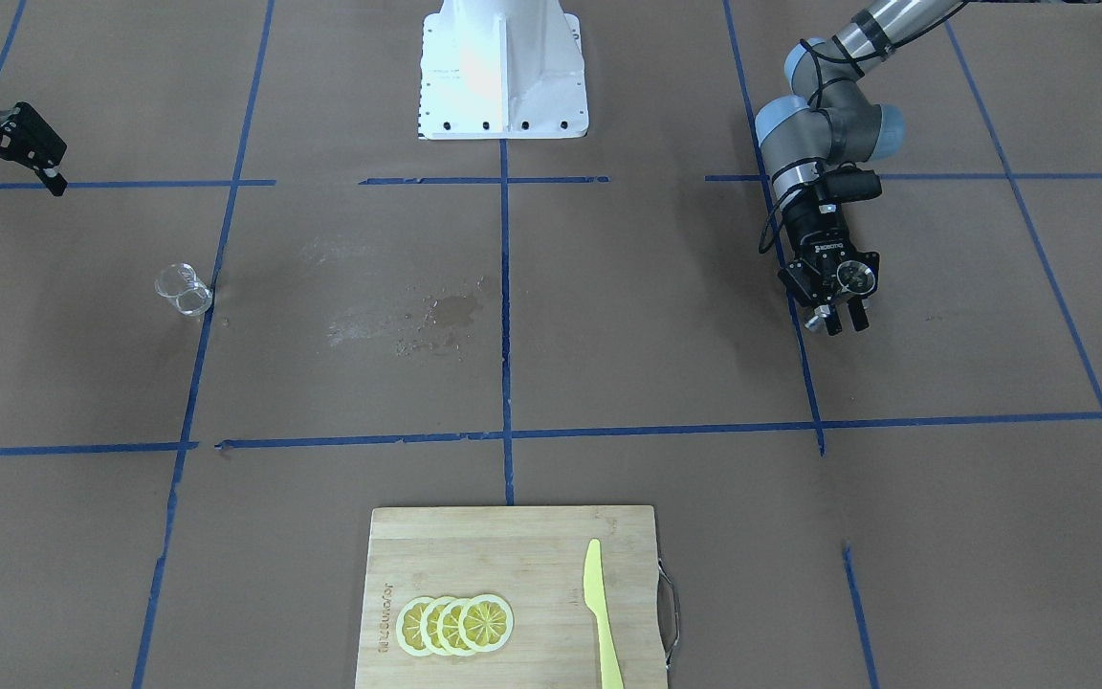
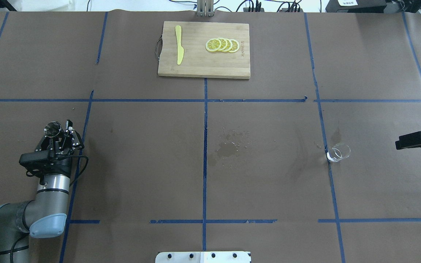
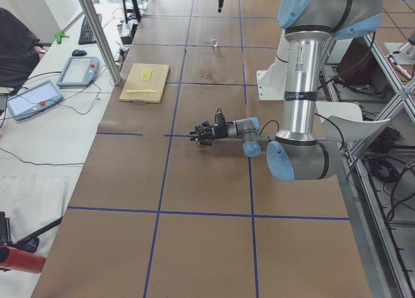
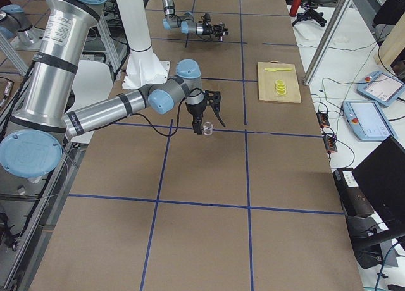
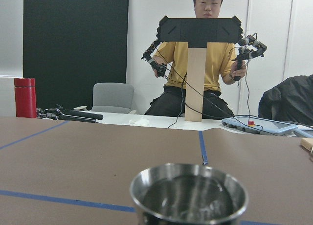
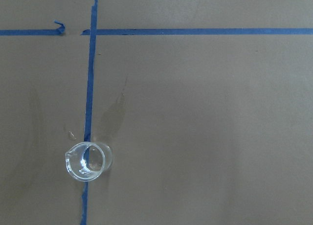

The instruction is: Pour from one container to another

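Note:
The clear glass beaker (image 2: 338,152) stands upright on a blue tape line, seen from straight above in the right wrist view (image 6: 88,160) and also from the front (image 1: 183,289). My right gripper (image 1: 13,185) hovers open well in from the table's edges, a good way from the beaker (image 4: 206,128). My left gripper (image 2: 60,136) lies level and low over the table, shut on the steel jigger (image 2: 52,128). The jigger's round rim (image 5: 188,195) fills the bottom of the left wrist view; I cannot tell what it holds. From the front, the left gripper (image 1: 846,322) has the jigger (image 1: 812,322) beside its fingers.
A wooden cutting board (image 2: 196,69) with lemon slices (image 2: 222,45) and a yellow knife (image 2: 178,49) lies at the far middle. A damp stain (image 2: 227,148) marks the paper at the centre. The robot's white base (image 1: 503,67) is at the near side. A person (image 5: 205,63) sits across the table.

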